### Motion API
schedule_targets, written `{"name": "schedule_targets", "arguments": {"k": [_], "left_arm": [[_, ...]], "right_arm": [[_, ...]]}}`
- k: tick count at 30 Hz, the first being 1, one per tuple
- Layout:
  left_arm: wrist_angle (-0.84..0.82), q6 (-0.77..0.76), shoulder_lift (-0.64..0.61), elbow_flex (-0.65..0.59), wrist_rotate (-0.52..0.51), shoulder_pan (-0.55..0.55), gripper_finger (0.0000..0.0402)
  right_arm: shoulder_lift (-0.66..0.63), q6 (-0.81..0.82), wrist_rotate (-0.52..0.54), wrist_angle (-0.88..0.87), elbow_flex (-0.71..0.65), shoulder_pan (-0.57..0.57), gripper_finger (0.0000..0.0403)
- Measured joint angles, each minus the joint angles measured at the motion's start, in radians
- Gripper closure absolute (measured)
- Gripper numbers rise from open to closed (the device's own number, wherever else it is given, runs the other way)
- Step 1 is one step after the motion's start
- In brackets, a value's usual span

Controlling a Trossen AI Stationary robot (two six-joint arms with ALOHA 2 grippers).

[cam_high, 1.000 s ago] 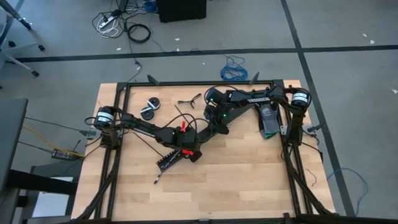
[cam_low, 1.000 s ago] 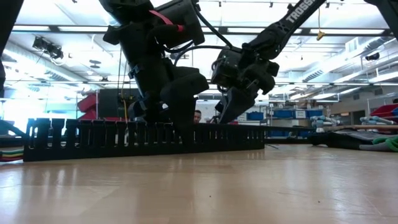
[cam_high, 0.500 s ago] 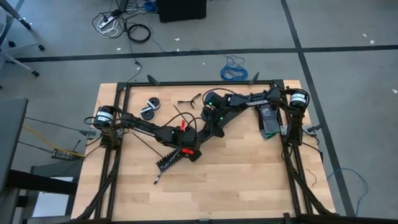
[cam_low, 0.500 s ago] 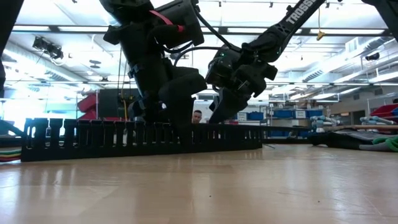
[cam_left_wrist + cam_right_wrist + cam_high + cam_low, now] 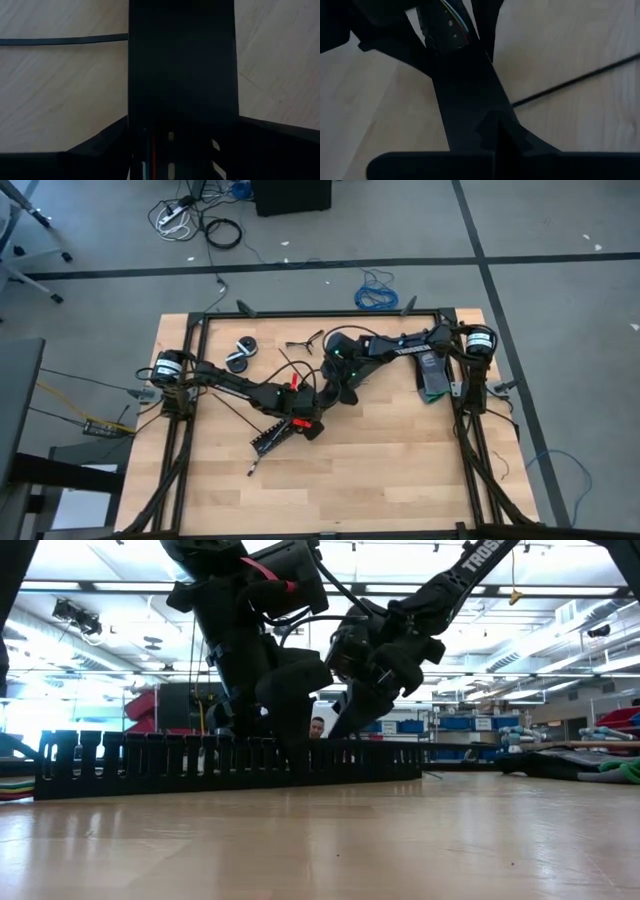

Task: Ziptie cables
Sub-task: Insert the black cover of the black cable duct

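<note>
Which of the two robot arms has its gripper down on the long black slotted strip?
The left gripper, whose arm enters from the table's left; the right gripper hovers beside it.

The right pincer (image 5: 496,134), its fingers pressed together, sits over a wide black strip (image 5: 467,95) on the pale wooden counter (image 5: 370,120), with a thin black ziptie (image 5: 570,82) just beside it.

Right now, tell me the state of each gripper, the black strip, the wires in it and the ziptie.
left gripper: part open around the black perforated strip, low over the table.
right gripper: shut, close beside the left one; nothing seen held.
black perforated strip: lying flat, gripped partway along.
wires: lying inside the strip, no tie seen round them.
ziptie: loose on the table, straight, not looped.
</note>
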Motion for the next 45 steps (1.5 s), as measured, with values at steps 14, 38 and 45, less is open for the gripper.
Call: {"name": "schedule_targets", "arguments": {"k": [14,38,45], "left_arm": [[-0.022,0.016,-0.017,-0.001,-0.018,-0.004,0.0156],[-0.167,0.09,-0.159,-0.016,-0.007,-0.075,0.0156],[-0.25,0.002,-0.164,-0.02,0.014,-0.124,0.0156]], "right_arm": [[0.007,0.095,0.006,0.124,-0.003,0.032,0.0403],[0.005,0.084,-0.013,0.088,-0.007,-0.002,0.0402],[0.005,0.079,-0.013,0.083,-0.007,-0.002,0.0402]]}}
